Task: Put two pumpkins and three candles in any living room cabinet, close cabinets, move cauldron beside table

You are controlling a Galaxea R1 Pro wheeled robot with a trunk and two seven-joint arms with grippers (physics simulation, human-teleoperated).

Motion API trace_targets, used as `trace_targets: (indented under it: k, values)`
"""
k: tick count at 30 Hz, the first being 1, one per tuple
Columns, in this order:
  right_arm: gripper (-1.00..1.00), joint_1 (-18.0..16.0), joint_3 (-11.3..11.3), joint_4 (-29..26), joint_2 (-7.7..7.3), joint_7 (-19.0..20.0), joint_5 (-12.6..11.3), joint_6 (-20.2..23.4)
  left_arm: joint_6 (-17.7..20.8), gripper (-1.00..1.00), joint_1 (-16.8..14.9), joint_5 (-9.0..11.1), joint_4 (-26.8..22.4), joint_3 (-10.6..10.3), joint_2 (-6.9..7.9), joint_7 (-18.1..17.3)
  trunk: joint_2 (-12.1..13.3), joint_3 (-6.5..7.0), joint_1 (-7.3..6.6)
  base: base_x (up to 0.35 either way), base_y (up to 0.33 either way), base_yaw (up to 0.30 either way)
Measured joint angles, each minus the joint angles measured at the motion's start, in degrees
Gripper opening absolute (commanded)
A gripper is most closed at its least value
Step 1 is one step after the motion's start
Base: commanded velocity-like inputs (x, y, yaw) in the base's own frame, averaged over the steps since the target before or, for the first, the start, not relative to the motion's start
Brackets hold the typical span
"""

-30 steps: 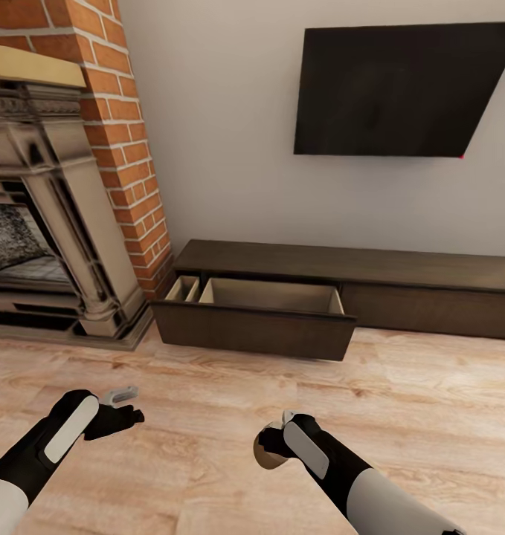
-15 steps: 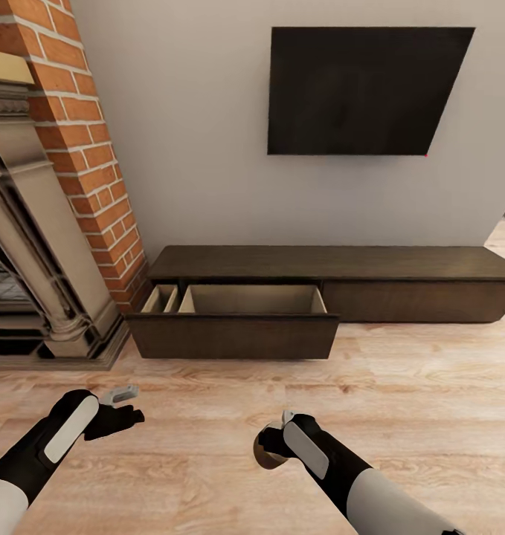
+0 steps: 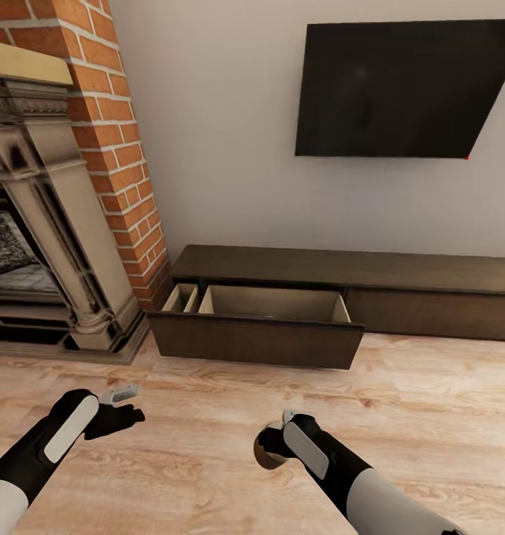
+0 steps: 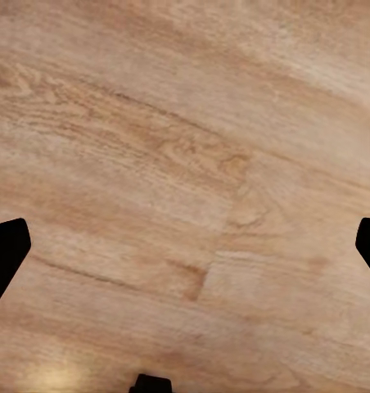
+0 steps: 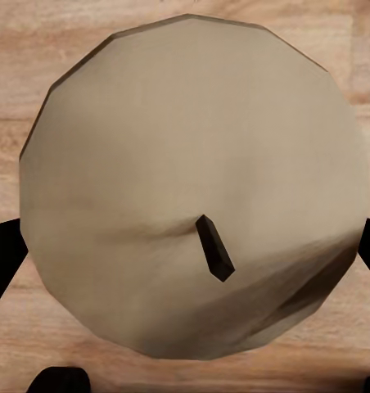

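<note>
Wooden floor (image 3: 430, 416) is passing under both claws: right claw (image 3: 271, 446) is pinching a candle (image 5: 193, 196), wick facing its camera, presumably bound for the open cabinet (image 3: 259, 338) ahead, while left claw (image 3: 122, 416) is hanging spread and empty.

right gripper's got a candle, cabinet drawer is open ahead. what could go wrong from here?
1. The tan round candle with a dark wick sits between the right gripper fingers; a loose hold could drop it onto the wood floor.
2. The pulled-out drawer front of the long dark brown cabinet juts toward the robot; driving in low could bump it.
3. The open left gripper holds nothing, so a drop has no backup.
</note>
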Motion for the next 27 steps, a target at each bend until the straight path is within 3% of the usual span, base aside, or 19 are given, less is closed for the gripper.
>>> trace_targets:
  k: [27]
  values:
    - [-1.0,0.0,-0.1,-0.3,0.0,0.2,-0.7,-0.1,0.1,1.0,0.0,0.0,-0.2,0.0,0.0,-0.1,10.8,4.84,-5.93,0.0,0.0,0.001]
